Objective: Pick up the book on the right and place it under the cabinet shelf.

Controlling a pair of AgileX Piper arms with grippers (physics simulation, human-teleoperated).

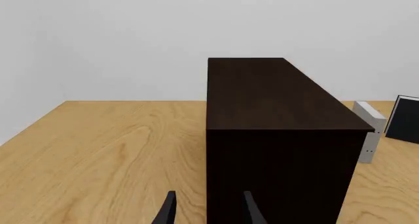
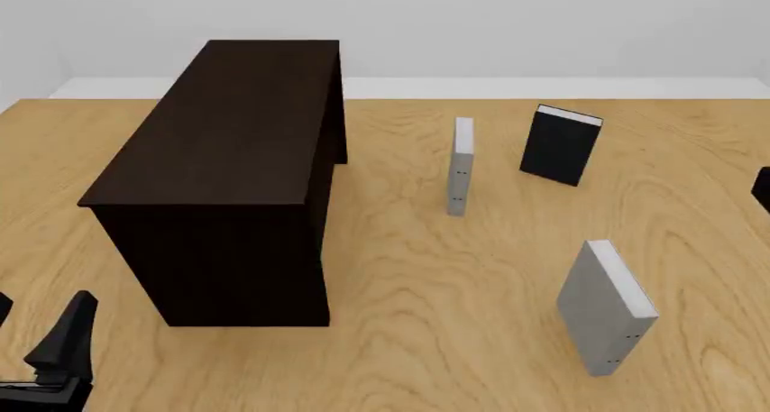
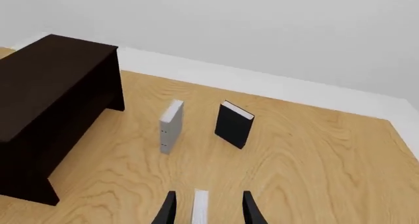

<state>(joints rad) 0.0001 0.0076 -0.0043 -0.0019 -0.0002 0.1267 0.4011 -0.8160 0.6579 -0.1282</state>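
The book (image 2: 605, 306), thick and light grey with white page edges, stands upright at the front right of the table. In the right wrist view its white top edge (image 3: 199, 205) shows between the fingers of my open right gripper (image 3: 209, 211). That gripper holds nothing. The front view shows only a dark bit of the right arm (image 2: 763, 188) at the right edge, apart from the book. The dark brown cabinet shelf (image 2: 229, 141) stands at the left. My left gripper (image 2: 36, 331) is open and empty near the cabinet's front corner (image 1: 281, 175).
A slimmer grey book (image 2: 460, 164) stands upright mid-table, and a black book (image 2: 560, 144) stands to its right, further back. Both also appear in the right wrist view, grey (image 3: 170, 125) and black (image 3: 233, 124). A white wall runs behind the table.
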